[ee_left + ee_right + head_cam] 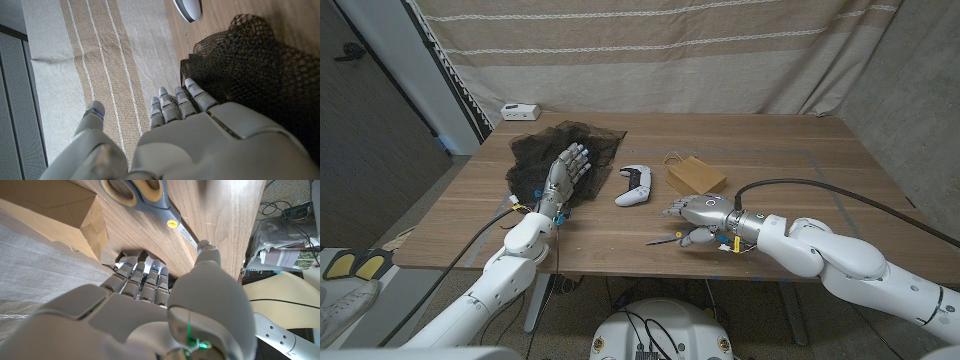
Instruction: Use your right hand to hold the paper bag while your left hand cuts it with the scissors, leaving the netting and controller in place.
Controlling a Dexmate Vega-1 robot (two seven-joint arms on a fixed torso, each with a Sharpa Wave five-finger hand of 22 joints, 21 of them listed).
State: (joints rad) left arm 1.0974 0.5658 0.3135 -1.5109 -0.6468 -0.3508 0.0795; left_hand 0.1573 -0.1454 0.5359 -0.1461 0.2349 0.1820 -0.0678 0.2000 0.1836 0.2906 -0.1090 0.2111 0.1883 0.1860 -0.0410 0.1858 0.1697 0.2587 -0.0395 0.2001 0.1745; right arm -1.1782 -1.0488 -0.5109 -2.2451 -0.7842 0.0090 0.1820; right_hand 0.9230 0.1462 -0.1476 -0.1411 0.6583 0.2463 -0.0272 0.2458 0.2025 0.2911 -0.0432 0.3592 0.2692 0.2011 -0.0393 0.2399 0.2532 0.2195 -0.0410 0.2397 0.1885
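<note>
Paper bag (695, 176) on wooden table (800, 160), curtain (670, 50) behind

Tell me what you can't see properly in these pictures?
- Scissors: handles cut off by the right wrist view's edge; in the head view mostly hidden by the right hand.
- Netting: partly covered by the left hand.
- White box at the table's far edge: too small to identify.

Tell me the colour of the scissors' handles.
Grey-blue with tan inner loops on the scissors; the right wrist view shows it best.
</note>
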